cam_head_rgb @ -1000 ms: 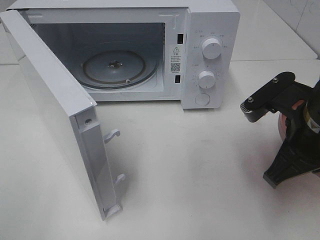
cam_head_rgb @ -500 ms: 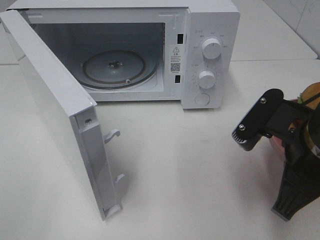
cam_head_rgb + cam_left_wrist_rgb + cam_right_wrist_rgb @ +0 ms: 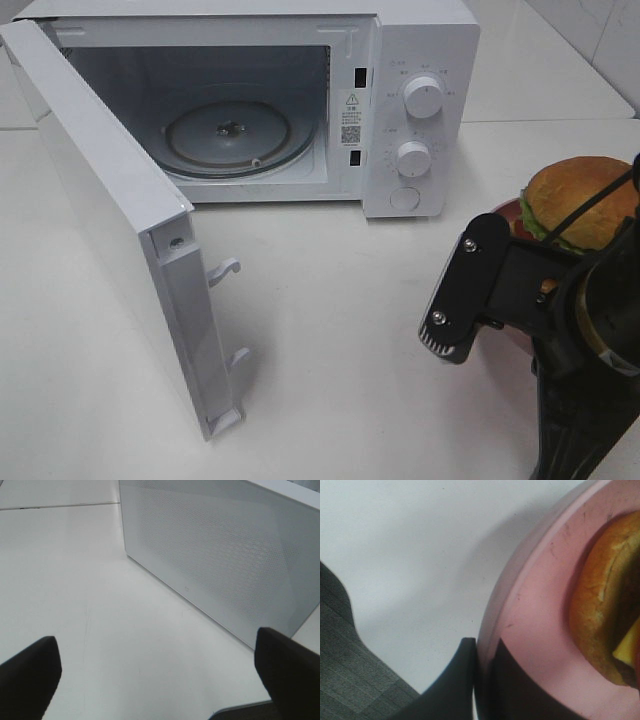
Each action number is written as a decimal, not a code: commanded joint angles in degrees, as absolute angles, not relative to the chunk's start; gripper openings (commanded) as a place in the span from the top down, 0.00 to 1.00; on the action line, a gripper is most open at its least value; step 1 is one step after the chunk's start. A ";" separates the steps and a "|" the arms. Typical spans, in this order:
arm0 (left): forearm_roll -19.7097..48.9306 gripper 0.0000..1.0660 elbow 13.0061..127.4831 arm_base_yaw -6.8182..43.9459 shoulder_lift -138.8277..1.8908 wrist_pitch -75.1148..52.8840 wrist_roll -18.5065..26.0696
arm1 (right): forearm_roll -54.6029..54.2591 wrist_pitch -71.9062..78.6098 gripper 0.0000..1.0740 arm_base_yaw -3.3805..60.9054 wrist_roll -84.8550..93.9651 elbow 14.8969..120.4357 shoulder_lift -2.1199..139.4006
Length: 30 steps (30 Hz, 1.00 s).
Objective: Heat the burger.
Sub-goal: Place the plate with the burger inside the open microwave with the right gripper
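Observation:
The burger (image 3: 582,203), with a golden-brown bun and green lettuce, sits on a round pink plate (image 3: 507,214) at the right of the table. My right gripper (image 3: 515,300) is shut on the near rim of the plate. In the right wrist view the fingers (image 3: 455,680) pinch the plate's rim (image 3: 535,625), and the burger's bun and cheese (image 3: 600,610) show beside them. My left gripper (image 3: 157,680) is open and empty, facing the outside of the microwave's open door (image 3: 215,555). It is out of the exterior high view.
The white microwave (image 3: 420,50) stands at the back with its door (image 3: 110,200) swung wide open towards the front left. The glass turntable (image 3: 228,135) inside is bare. Two knobs (image 3: 423,98) are on its right panel.
My right arm has moved towards the front and looms larger. The burger and plate, mostly hidden behind it before, now show in its grip.

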State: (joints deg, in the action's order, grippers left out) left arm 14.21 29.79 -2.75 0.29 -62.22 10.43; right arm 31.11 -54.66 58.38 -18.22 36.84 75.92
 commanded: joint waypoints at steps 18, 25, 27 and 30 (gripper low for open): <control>14.61 0.08 29.56 -2.58 1.72 -61.42 10.14 | 39.13 -46.93 1.00 62.85 -2.41 36.78 75.29; 14.61 0.08 29.56 -2.58 1.72 -61.42 10.14 | 40.85 -42.97 1.00 62.85 4.35 36.78 75.29; 14.61 0.08 29.56 -2.58 1.72 -61.42 10.14 | 40.91 -42.17 1.00 62.85 8.19 36.84 75.29; 14.61 0.08 29.56 -2.58 1.72 -61.42 10.14 | 40.91 -41.77 1.00 62.85 10.26 36.84 75.29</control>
